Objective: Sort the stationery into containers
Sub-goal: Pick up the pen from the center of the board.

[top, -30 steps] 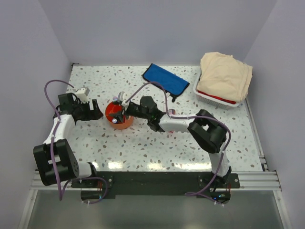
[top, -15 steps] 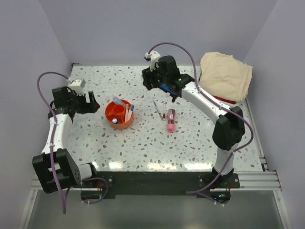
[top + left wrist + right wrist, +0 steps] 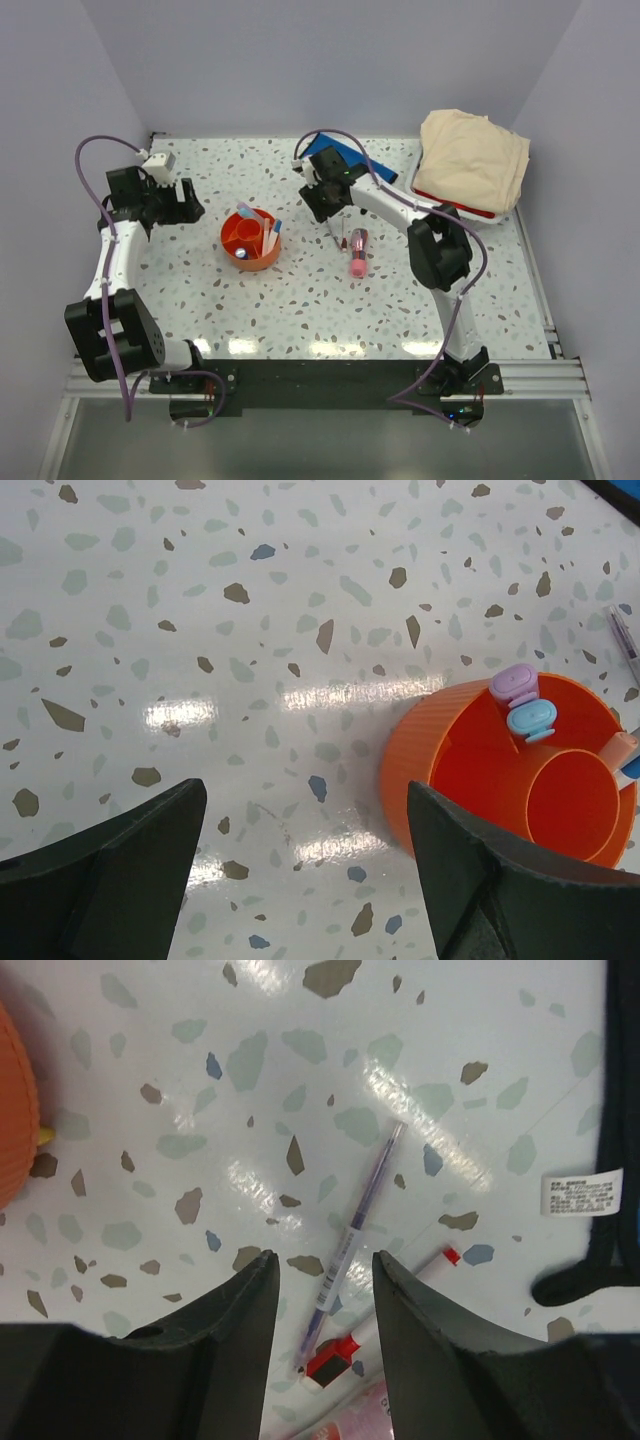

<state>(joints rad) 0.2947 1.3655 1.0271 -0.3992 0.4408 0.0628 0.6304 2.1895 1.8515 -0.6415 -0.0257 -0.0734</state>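
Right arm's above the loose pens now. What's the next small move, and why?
Probably lower the right gripper straight down, then close on the thin purplish pen. The wrist view shows the pen lying flat on the table, lined up in the gap between the open fingers, not yet gripped.

An orange tub (image 3: 250, 265) holds capped markers (image 3: 528, 718); thin pens (image 3: 350, 1235) and a pink tube (image 3: 358, 262) lie near the blue pouch (image 3: 325, 148).

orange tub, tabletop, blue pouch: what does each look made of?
Orange tub: likely moulded plastic with a slight sheen; it has a smooth outer wall and thin, even inner dividers.
Tabletop: hard and glossy with a terrazzo look, real stone or laminate unclear; lamp glare mirrors off it.
Blue pouch: probably matte fabric; it lies flat, with dark edging and a sewn-in label.
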